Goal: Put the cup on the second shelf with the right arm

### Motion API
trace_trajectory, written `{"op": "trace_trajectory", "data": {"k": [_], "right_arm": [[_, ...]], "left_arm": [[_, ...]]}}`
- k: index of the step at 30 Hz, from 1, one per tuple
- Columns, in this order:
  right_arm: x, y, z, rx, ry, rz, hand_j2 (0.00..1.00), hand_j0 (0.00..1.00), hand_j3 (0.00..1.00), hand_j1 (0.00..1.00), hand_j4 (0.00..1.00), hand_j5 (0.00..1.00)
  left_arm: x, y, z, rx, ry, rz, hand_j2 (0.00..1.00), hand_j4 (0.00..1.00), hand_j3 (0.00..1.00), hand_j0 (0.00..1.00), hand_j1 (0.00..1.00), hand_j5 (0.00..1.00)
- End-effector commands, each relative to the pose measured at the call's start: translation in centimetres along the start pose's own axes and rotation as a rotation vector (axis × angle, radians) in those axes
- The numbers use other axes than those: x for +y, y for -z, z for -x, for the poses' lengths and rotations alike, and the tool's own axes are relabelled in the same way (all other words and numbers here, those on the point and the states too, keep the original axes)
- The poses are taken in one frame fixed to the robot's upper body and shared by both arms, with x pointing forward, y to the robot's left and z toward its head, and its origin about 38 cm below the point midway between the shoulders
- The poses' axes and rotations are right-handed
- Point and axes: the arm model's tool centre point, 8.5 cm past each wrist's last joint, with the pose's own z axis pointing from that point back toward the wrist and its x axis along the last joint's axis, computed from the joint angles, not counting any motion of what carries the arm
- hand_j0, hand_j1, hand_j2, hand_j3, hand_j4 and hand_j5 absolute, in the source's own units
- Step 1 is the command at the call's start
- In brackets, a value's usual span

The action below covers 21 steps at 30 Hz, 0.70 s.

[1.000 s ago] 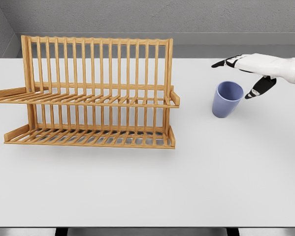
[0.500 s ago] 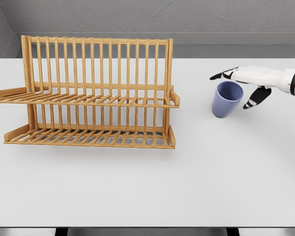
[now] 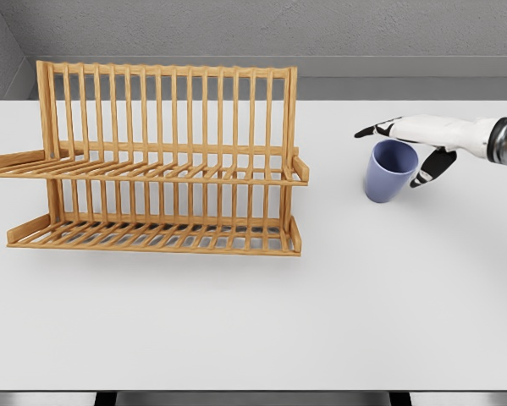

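Observation:
A blue-violet cup (image 3: 389,171) stands upright on the white table (image 3: 338,304), right of the wooden dish rack (image 3: 156,161). My right hand (image 3: 403,149) reaches in from the right edge and hovers at the cup's rim. Its fingers (image 3: 373,131) stretch out behind the cup and the thumb (image 3: 426,172) hangs by the cup's right side. The hand is open and holds nothing. The rack has two slatted tiers: an upper shelf (image 3: 151,172) and a lower shelf (image 3: 151,238). Both shelves are bare. The left arm is out of view.
The rack's tall back of vertical bars (image 3: 168,110) rises behind both shelves. The upper shelf's right end (image 3: 301,167) ends in a small raised stop, a short way left of the cup. A grey wall runs behind the table.
My right hand has slid left and a little lower, its fingers now reaching past the cup's far rim and the thumb nearer the cup's right side. The cup has stayed put.

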Motion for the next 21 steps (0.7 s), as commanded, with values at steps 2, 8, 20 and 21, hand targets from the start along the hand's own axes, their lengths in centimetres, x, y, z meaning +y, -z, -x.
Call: {"op": "trace_trajectory", "data": {"k": [2, 8, 20, 21], "right_arm": [[0.12, 0.13, -0.01, -0.001, 0.006, -0.003, 1.0, 1.0, 1.0, 1.0, 1.0, 1.0], [0.61, 0.26, 0.39, 0.01, 0.014, -0.016, 0.99, 0.99, 0.99, 0.99, 0.99, 0.99], [0.57, 0.23, 0.28, 0.007, 0.011, -0.016, 0.61, 0.61, 0.61, 0.61, 0.61, 0.61], [0.47, 0.17, 0.2, 0.005, 0.007, -0.015, 0.61, 0.61, 0.61, 0.61, 0.61, 0.61]], "left_arm": [[0.0, 0.01, -0.04, -0.001, 0.0, 0.0, 1.0, 1.0, 1.0, 1.0, 1.0, 1.0], [0.0, 0.0, 0.01, 0.0, 0.0, 0.0, 1.0, 1.0, 1.0, 1.0, 1.0, 1.0], [0.0, 0.0, 0.01, 0.0, 0.0, 0.0, 1.0, 1.0, 1.0, 1.0, 1.0, 1.0], [0.0, 0.0, 0.01, 0.0, 0.0, 0.0, 1.0, 1.0, 1.0, 1.0, 1.0, 1.0]]}}
